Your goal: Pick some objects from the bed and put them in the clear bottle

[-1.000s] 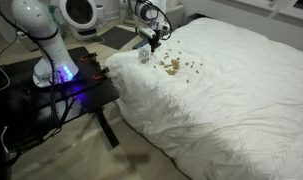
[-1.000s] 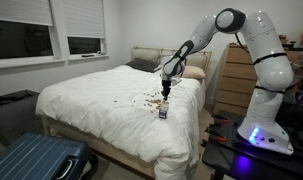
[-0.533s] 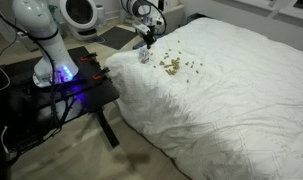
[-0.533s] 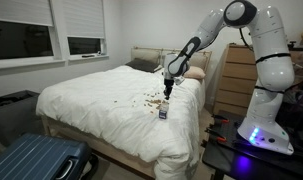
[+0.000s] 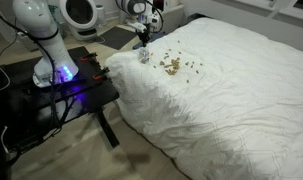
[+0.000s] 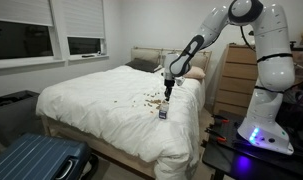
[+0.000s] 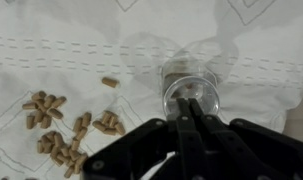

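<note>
Gripper (image 7: 188, 108), jaws pressed together over the clear bottle (image 7: 209, 92), possibly pinched one of the pellets (image 7: 46, 102); off-centre release could spill it onto the bed (image 7: 251, 40).

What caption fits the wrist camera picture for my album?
Shut gripper above the clear bottle, brown pellets scattered beside it on the white bed.

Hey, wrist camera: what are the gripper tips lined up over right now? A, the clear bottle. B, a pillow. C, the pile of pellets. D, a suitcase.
A: in the wrist view the shut gripper points at the mouth of the clear bottle, while the pellets lie off to one side on the bed.
</note>
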Controlling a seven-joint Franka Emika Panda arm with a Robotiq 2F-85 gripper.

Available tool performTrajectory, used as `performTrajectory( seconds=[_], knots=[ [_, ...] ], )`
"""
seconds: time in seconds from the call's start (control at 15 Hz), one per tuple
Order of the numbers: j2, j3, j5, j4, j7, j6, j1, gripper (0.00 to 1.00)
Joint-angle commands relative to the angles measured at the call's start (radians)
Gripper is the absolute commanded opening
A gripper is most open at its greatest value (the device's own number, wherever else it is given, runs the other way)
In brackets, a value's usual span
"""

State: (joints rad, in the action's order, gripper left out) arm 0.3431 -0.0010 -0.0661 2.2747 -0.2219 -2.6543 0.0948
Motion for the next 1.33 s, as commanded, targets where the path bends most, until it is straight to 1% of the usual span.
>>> performTrajectory(
  seconds=[0.0,0.33,0.8,1.27],
  knots=[
    [-0.017,0.019,0.004,0.025,-0.049,-0.024,0.001,0.01],
    [0.009,0.036,0.009,0.000,-0.072,-0.011,0.005,0.01],
    [0.067,0.034,0.004,-0.039,-0.083,-0.016,0.010,0.01],
    [0.123,0.031,-0.010,-0.079,-0.074,-0.087,0.008,0.01]
  ],
)
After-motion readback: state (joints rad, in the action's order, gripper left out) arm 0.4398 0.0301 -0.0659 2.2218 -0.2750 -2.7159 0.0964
